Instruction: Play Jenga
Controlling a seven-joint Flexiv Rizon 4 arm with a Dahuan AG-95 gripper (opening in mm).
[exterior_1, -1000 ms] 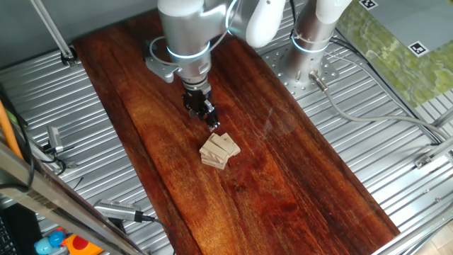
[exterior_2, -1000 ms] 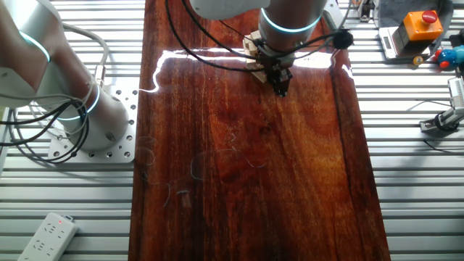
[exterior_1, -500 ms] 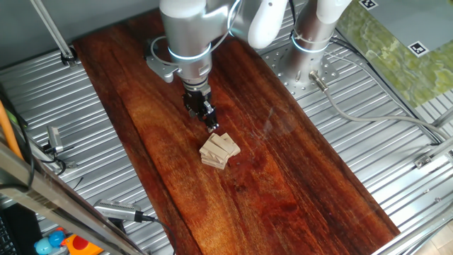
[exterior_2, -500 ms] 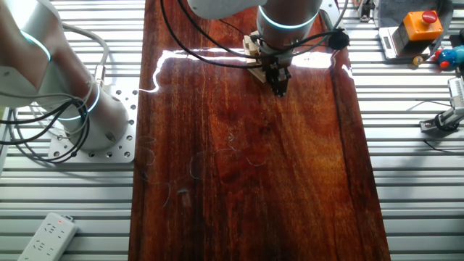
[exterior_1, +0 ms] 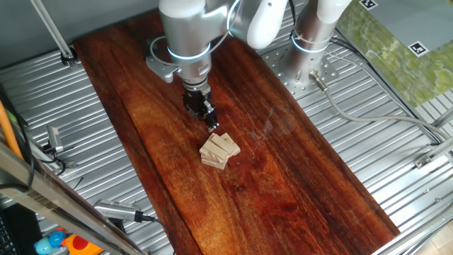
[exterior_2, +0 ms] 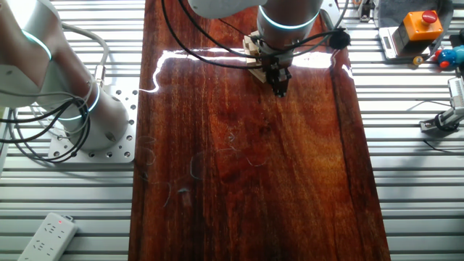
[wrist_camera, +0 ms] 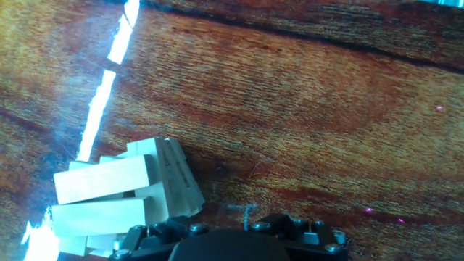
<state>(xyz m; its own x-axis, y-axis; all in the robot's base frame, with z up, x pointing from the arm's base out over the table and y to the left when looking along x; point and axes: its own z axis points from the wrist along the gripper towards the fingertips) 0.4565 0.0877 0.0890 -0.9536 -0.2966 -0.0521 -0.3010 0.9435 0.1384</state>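
Right, the gripper (exterior_1: 211, 125) is hanging low over the dark wood board (exterior_1: 297, 177), its dark fingertips pointing down just beside the Jenga (exterior_1: 219, 150) stack. From one fixed view the tips are sitting at the upper-left edge of the stack, very near it, though whether they are actually touching a block I cannot tell. Whether the fingers are open or together I cannot tell either.

The Jenga itself is resting on the board roughly mid-way along its length, a little pile of pale tan blocks in crossed layers, the upper blocks fanned slightly askew over the lower ones.

Switching to the other fixed view, the gripper (exterior_2: 280, 85) is coming down from the silver wrist with its glowing blue-green ring, and the Jenga (exterior_2: 251, 49) is mostly hiding behind that wrist, only a pale corner peeking out to the left beside the bright glare on the board (exterior_2: 254, 181).

The hand view is looking straight down: the Jenga (wrist_camera: 123, 196) is filling the lower left, two long blocks lying side by side on top, more blocks crossing beneath at an angle, and a streak of light is running down the board (wrist_camera: 304, 94) next to it. The fingers themselves are showing there, on both sides of the dark housing at the bottom edge.
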